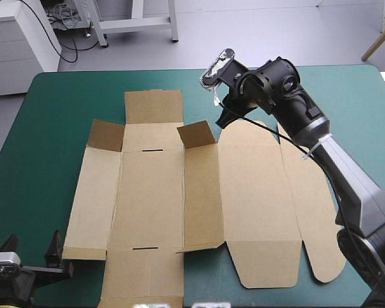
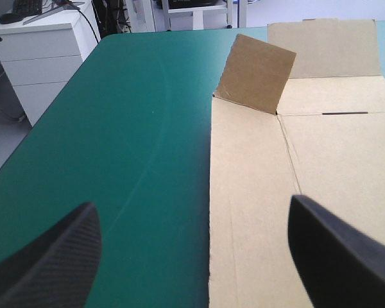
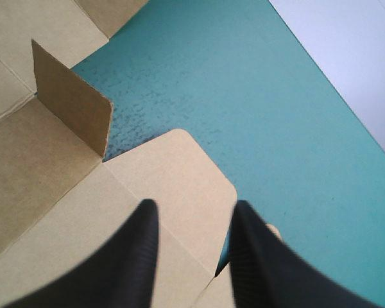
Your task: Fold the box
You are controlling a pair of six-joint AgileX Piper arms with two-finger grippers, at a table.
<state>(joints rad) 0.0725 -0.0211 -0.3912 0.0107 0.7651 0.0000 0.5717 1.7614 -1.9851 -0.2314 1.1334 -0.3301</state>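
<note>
The brown box (image 1: 154,192) lies spread flat on the teal-green cover, a cut sheet with two small flaps standing up at its far side (image 1: 106,135) (image 1: 196,135). Its rounded lid panels (image 1: 260,192) lie flat to the right. My right gripper (image 1: 228,118) hovers over the lid's far rounded corner (image 3: 179,167), fingers a little apart and holding nothing, with one raised flap (image 3: 70,96) beside it. At the table's near left corner my left gripper (image 1: 32,247) is wide open; the box's left edge (image 2: 212,212) runs between its fingers (image 2: 51,256), with the other raised flap (image 2: 256,74) ahead.
Bare teal-green cover (image 1: 51,128) stretches left of the box and along the far edge (image 3: 244,83). A white drawer cabinet (image 1: 19,45) (image 2: 38,58) stands off the table's far left corner.
</note>
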